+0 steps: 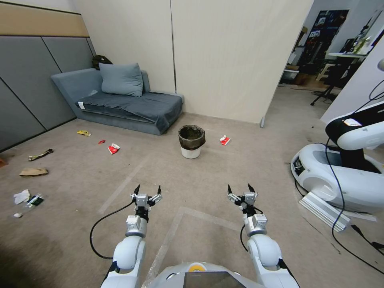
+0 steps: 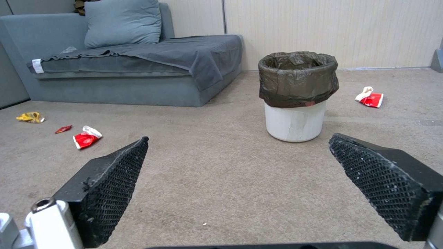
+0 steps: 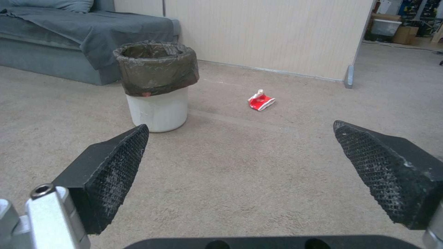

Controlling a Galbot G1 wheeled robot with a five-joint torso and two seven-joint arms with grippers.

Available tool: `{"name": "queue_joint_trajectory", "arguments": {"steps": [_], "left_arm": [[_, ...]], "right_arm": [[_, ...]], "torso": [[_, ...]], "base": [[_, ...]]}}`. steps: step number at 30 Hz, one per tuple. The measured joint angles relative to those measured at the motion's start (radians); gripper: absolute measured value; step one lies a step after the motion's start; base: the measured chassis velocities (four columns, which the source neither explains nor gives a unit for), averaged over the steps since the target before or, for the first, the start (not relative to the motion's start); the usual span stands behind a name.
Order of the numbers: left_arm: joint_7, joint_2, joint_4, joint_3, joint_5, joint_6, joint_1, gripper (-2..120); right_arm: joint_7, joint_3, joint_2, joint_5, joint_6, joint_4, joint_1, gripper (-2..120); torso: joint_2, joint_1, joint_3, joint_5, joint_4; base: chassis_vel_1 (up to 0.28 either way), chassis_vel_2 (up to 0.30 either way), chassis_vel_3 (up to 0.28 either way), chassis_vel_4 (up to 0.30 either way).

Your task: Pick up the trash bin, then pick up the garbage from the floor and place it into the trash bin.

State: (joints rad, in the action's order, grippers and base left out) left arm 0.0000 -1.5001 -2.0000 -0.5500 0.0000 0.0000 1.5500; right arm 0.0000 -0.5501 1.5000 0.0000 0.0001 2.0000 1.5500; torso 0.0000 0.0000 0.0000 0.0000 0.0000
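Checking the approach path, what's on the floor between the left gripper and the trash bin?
Nothing: the head view shows bare carpet between the left gripper and the trash bin.

A robotics lab's mock lounge: grey sofa (image 1: pixel 120 104), partition wall (image 1: pixel 236 56), parked robot (image 1: pixel 344 164).
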Motion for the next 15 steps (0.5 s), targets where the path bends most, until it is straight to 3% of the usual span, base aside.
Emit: {"name": "queue_joint_trajectory", "arguments": {"steps": [12,15], "left_arm": [[-0.003,0.0,-0.005,0.0,0.0,0.001,0.003,100],[-0.018,0.001,-0.041,0.003,0.003,0.019,0.018,100]], "right_arm": [[0.0,0.0,0.0,-0.001,0.0,0.001,0.002,100],[0.003,0.002,0.003,-0.014,0.002,0.018,0.013,100]], "torso": [[0.0,0.0,0.0,-0.0001,0.0],[0.0,0.0,0.0,-0.0001,0.0001]], "base": [[0.0,0.0,0.0,0.0],[0.0,0.0,0.0,0.0]]}}
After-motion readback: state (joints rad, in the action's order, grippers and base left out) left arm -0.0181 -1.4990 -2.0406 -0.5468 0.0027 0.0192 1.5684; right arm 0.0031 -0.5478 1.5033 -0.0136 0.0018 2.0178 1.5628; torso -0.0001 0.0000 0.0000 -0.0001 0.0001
